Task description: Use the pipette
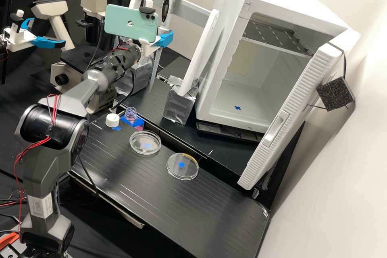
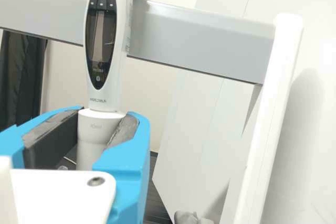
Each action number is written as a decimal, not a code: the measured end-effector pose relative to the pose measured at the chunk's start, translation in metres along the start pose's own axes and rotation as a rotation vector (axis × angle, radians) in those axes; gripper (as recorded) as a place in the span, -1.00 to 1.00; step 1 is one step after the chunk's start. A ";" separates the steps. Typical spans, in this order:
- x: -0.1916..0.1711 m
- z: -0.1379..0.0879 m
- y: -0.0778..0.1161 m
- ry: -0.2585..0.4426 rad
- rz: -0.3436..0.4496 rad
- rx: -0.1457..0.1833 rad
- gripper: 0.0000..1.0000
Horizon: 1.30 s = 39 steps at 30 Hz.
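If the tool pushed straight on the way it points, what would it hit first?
Probably the grey crossbar, met by the pipette that the tool is closed around; the gap behind it is hard to judge.

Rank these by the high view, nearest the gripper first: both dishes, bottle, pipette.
1. Pipette: upright in the gripper.
2. Bottle: below the gripper, beside the white cap.
3. First dish: on the bench, next past the bottle.
4. Second dish: farther along, toward the cabinet door.
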 end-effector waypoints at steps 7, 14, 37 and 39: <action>-0.001 -0.001 0.001 0.003 0.000 0.001 -1.00; -0.007 -0.006 0.008 0.025 -0.011 0.038 -1.00; -0.040 -0.005 0.033 0.069 0.121 0.146 -1.00; -0.048 0.000 0.033 0.068 0.134 0.157 -1.00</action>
